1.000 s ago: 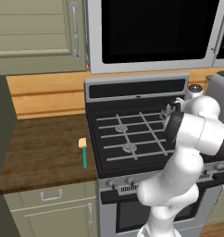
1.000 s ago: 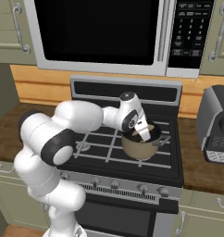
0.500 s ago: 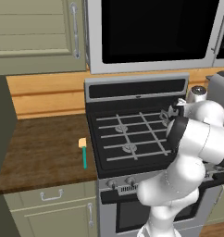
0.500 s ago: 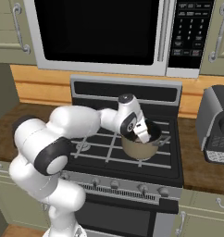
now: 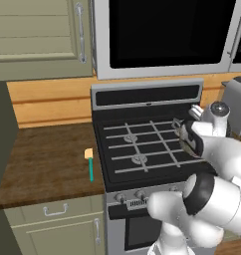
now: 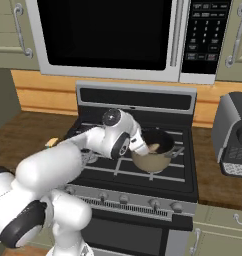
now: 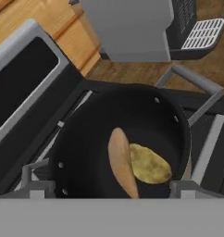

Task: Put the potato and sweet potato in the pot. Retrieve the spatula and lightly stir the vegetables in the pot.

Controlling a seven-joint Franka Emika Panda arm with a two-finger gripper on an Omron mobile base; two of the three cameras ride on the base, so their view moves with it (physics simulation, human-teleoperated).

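pot point(image 7: 86, 139): dark inside, on stove point(image 6: 183, 165), right burner
sweet potato point(image 7: 121, 164): tan-orange, touching olive-yellow potato point(image 7: 150, 164), both in pot
spatula point(image 5: 90, 163): teal, on counter point(image 5: 43, 164)
gripper point(image 7: 109, 185): fingers apart, empty
hidden: sweet potato's lower tip cut off

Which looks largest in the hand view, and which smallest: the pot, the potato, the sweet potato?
1. The pot, by far the largest; both vegetables lie inside it.
2 and 3. The sweet potato is longer and slimmer, the potato shorter and wider. They touch, at about the same distance from the camera, and look alike in overall size, so I do not rank them.
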